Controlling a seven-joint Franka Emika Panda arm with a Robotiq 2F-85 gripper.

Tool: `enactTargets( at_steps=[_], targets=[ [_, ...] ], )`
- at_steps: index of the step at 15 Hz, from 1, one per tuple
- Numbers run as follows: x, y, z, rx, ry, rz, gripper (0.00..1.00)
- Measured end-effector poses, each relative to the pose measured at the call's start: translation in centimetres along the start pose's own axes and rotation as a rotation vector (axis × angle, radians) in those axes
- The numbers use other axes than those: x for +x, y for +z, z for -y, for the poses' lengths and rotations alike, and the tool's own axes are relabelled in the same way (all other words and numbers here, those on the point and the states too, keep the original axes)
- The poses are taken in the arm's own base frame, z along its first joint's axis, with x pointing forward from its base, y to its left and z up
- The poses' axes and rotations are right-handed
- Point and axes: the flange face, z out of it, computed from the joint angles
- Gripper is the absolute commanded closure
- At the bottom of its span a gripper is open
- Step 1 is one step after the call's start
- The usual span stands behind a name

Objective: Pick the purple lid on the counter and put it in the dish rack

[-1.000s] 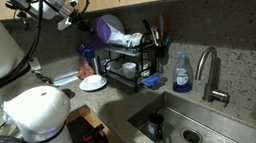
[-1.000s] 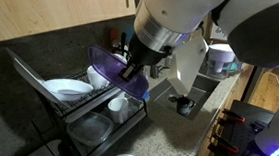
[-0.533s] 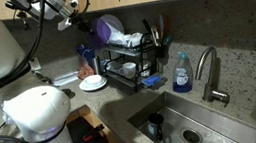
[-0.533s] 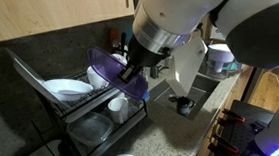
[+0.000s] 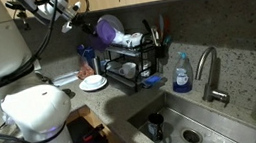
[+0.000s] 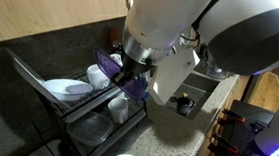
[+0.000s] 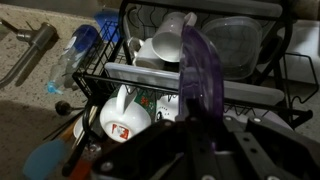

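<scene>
The purple lid is held on edge in my gripper, above the near end of the black wire dish rack. In an exterior view the lid hangs over the rack's upper tier. In the wrist view the lid stands upright between my fingers, seen edge-on, with the rack below it. The grey speckled counter lies under the rack.
A white plate lies on the counter beside the rack. A blue soap bottle and tap stand by the steel sink. White bowls and mugs and a clear container sit in the rack.
The arm has turned and shifted toward the rack. The lid now shows more edge-on and lower over the upper tier.
</scene>
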Motion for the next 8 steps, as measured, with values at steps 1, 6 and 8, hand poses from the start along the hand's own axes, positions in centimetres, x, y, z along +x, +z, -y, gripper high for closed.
enactTargets(
  at_steps=[1,6,8],
  targets=[
    [0.3,0.5,0.3,-0.002,0.014,0.004,0.99],
    [2.3,2.2,2.0,0.025,0.063,0.016,0.99],
    [3.3,2.3,2.7,0.042,0.086,0.022,0.99]
  ],
)
